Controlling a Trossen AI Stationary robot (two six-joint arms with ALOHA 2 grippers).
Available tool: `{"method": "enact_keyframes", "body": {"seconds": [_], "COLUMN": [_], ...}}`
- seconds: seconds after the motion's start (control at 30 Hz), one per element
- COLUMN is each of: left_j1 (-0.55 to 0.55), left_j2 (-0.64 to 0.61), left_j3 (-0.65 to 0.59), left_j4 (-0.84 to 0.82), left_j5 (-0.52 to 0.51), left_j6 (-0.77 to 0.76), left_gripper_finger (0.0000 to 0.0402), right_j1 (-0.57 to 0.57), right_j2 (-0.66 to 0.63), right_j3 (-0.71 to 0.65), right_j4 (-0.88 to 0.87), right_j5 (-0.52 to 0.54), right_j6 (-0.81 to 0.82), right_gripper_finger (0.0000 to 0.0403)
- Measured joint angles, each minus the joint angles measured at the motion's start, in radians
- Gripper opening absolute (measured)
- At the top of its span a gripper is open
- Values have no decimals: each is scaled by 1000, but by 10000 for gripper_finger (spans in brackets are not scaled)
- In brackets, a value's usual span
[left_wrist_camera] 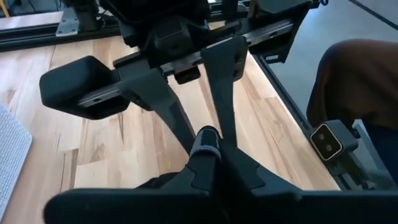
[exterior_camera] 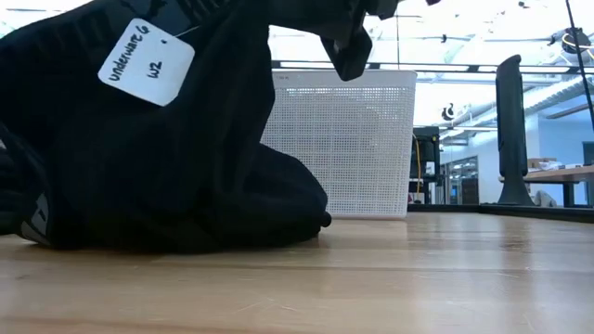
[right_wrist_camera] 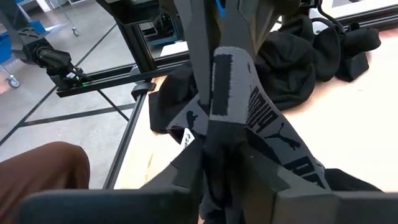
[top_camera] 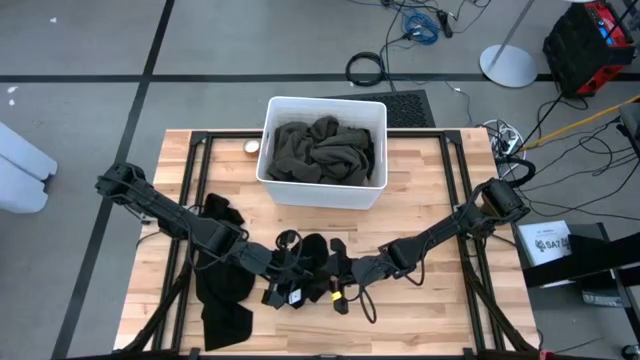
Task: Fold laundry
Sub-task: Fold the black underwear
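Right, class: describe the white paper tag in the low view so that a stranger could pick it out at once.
Start at the white perforated bin standing on the wooden table. In front of it, filling the picture's left, is a big heap of black cloth. Near its top left hangs the paper tag, tilted, the only white thing on the black cloth, with handwriting on it.

White bin [top_camera: 323,196] on wood table [top_camera: 430,190]; small round obj [top_camera: 251,147], maybe tape.
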State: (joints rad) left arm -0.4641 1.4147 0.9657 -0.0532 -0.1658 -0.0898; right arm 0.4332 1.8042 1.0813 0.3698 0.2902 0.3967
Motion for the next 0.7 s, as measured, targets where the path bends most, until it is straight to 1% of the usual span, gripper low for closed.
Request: {"method": "enact_keyframes", "body": {"seconds": [0.17,0.27,0.4,0.5,0.6,0.7], "left_j1": [0,0,-3,-2,-1,0], "left_j2": [3,4,3,2,2,2], "left_j3": [0,-3,-7,-7,-7,-7], "left_j4": [1,-3,-72,-147,-206,-225], "left_j5": [0,1,-2,-8,-9,-12], "left_j6": [-1,4,21,8,-6,-7], "left_gripper_finger": [33,34,35,36,36,36], "right_j1": [0,0,1,18,33,54], "right_j2": [0,0,-21,-62,-113,-139], "right_j3": [0,0,3,31,80,139], "right_j4": [19,20,-58,-234,-499,-780], "right_j5": [8,24,-31,-32,-24,-19], "right_j6": [-50,-51,-9,22,98,226], "right_gripper_finger": [10,6,2,1,1,1]}}
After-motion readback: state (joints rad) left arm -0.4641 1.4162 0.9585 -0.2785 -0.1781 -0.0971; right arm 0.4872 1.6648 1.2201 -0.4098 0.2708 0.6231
